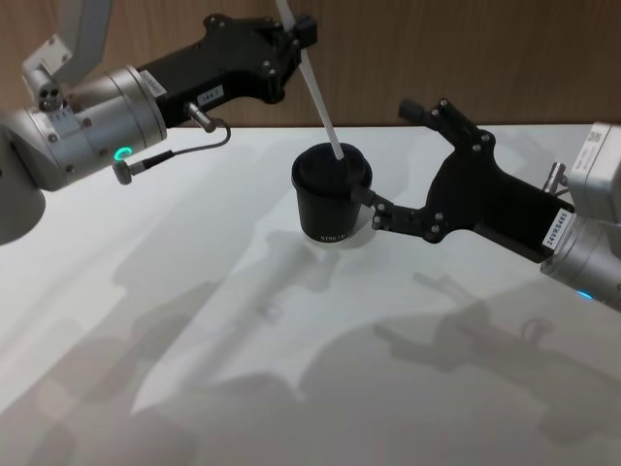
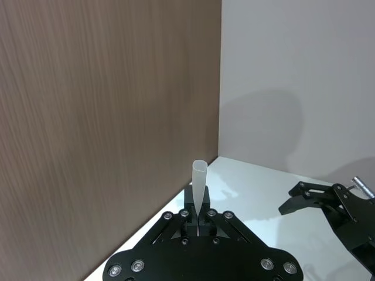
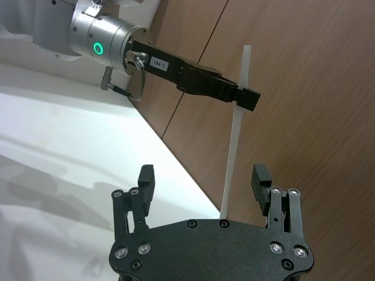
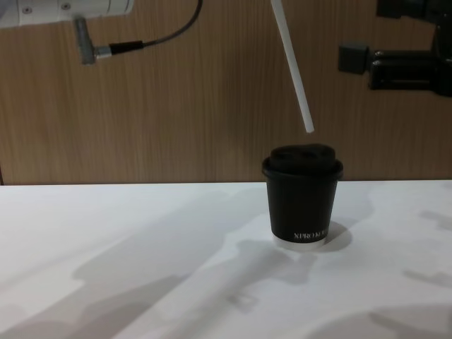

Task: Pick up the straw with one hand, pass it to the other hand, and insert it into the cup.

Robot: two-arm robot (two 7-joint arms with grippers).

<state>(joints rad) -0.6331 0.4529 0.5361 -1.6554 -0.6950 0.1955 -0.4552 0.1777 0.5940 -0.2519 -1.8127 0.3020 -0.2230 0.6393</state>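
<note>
White worktop before a wood wall: straw held over cup.
The straw was clamped near its top by the left pincer, tilted, its lower end just above the cup; the right pincer was spread apart beside the cup.

Head camera steeply down, chest camera level, both on the cup.
</note>
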